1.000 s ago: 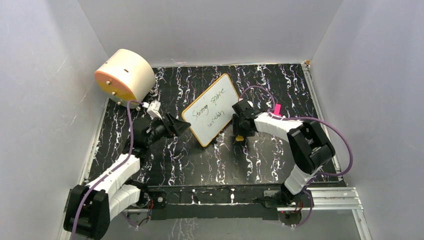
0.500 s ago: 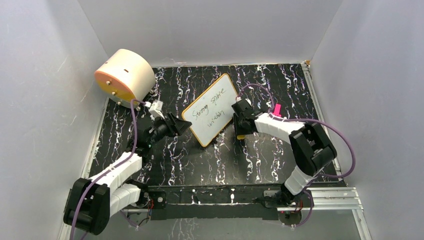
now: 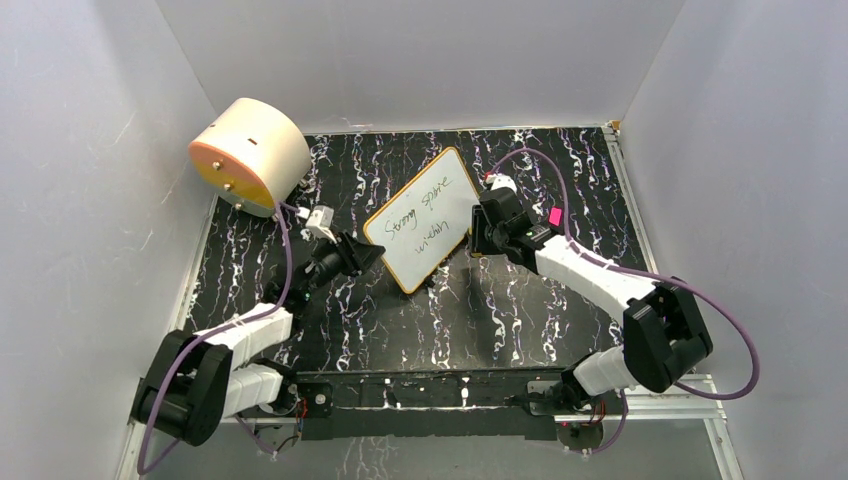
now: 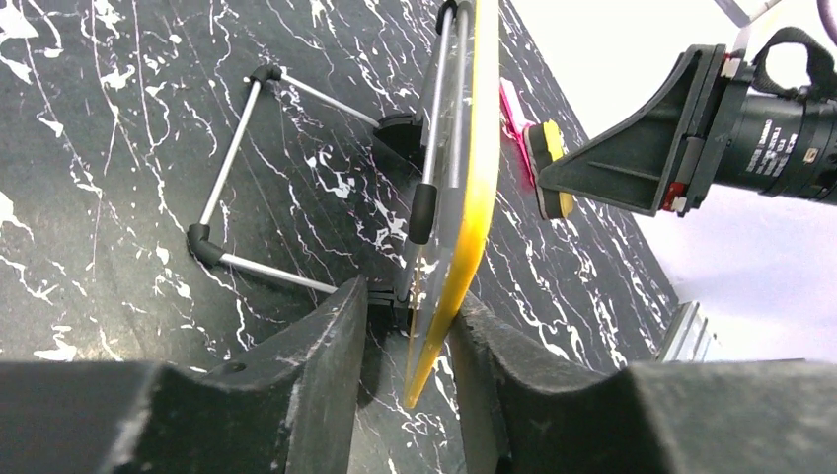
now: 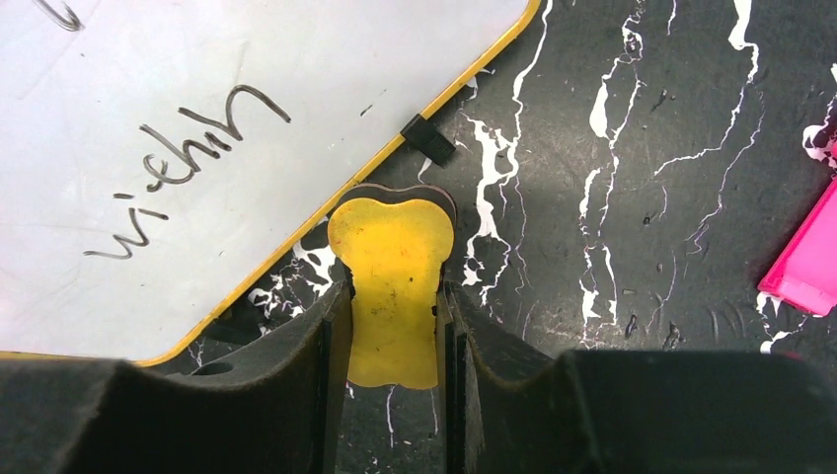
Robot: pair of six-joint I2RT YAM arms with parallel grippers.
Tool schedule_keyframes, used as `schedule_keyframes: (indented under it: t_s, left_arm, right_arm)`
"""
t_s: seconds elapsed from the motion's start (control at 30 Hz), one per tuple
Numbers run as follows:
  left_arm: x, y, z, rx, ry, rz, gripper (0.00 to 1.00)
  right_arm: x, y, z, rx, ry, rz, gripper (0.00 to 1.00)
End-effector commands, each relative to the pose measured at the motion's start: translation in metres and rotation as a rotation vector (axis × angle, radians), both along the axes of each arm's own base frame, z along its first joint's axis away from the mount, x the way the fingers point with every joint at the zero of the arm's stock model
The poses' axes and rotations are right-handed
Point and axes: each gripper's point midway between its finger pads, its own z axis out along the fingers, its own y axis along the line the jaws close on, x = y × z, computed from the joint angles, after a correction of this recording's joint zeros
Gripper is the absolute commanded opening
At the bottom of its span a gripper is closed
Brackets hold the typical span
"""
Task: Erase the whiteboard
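The whiteboard [image 3: 422,218] stands tilted on a wire stand [image 4: 232,158] at mid-table, with dark handwriting on its white face [image 5: 247,128]. Its yellow-orange frame edge [image 4: 476,168] runs between my left gripper's jaws. My left gripper [image 3: 366,254] [image 4: 413,298] is closing on the board's lower left corner. My right gripper [image 3: 480,238] [image 5: 395,293] is shut on a yellow eraser [image 5: 393,242]. It holds the eraser just off the board's lower right edge, over the table. The eraser also shows in the left wrist view [image 4: 549,163].
A cream cylinder [image 3: 250,152] with an orange face lies at the back left. A pink object [image 3: 554,216] [image 5: 804,259] lies on the table right of the right gripper. Grey walls enclose the black marbled table [image 3: 520,300] on three sides.
The right arm has stretched out, its elbow swinging right and toward the near edge, and its gripper has moved slightly farther back beside the board. The left gripper stays at the board's corner.
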Motion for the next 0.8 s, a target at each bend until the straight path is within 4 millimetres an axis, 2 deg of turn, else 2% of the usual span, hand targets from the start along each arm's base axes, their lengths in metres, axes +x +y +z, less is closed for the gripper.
schedule_keyframes:
  t_s: [0.0, 0.13, 0.17, 0.5, 0.63, 0.77]
  left_arm:
    - [0.009, -0.010, 0.035, 0.036, -0.194, -0.061, 0.31]
    - [0.010, -0.013, 0.036, 0.098, -0.247, -0.108, 0.02]
    - [0.009, -0.015, 0.035, 0.108, -0.257, -0.124, 0.00]
    - [0.008, -0.009, 0.031, 0.232, -0.300, -0.176, 0.00]
    - [0.010, -0.006, 0.044, 0.130, -0.291, -0.222, 0.00]
    - [0.010, -0.012, 0.040, 0.101, -0.242, -0.293, 0.00]
  right_arm:
    - [0.004, 0.002, 0.018, 0.038, -0.062, -0.008, 0.26]
    - [0.003, 0.003, 0.021, 0.045, -0.062, -0.010, 0.26]
    - [0.003, 0.003, 0.022, 0.047, -0.060, -0.009, 0.26]
    - [-0.001, 0.010, 0.052, 0.117, -0.105, 0.027, 0.26]
    - [0.001, 0.015, 0.058, 0.121, -0.134, 0.064, 0.27]
    - [0.007, 0.021, 0.066, 0.118, -0.188, 0.122, 0.27]
